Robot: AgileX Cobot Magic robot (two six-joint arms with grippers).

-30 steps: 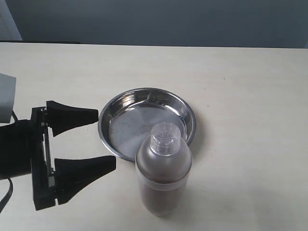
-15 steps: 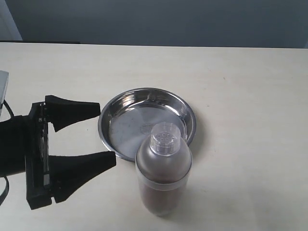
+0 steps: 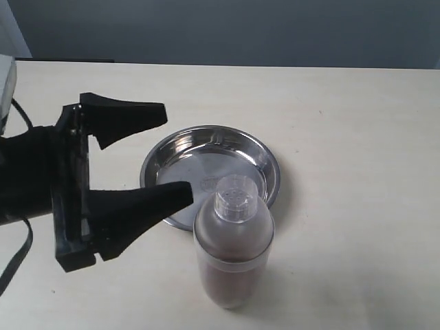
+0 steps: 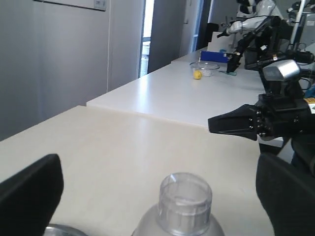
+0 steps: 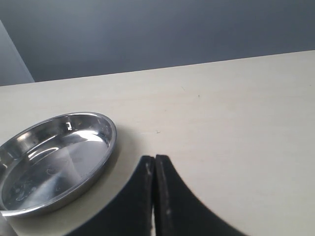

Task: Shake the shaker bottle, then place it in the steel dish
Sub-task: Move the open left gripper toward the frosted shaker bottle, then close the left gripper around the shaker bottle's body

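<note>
The frosted shaker bottle (image 3: 234, 240) stands upright on the table just in front of the steel dish (image 3: 256, 155), with brown granules showing through its lower half. My left gripper (image 3: 177, 152) is open to the bottle's left. Its lower finger reaches over the dish's left rim and ends close to the bottle, apart from it. In the left wrist view the bottle's clear cap (image 4: 185, 202) sits ahead between the two black fingers (image 4: 30, 196). My right gripper (image 5: 155, 160) is shut and empty, hovering beside the dish (image 5: 111, 138); it is out of the exterior view.
The beige table (image 3: 344, 103) runs back to a far edge below a dark wall. In the left wrist view the right arm (image 4: 246, 123) hangs over the table's far side, with other benches and robots behind it.
My left gripper has risen and moved right toward the bottle, staying open; its lower finger now overlaps the dish's left rim. Bottle and dish have not moved.
</note>
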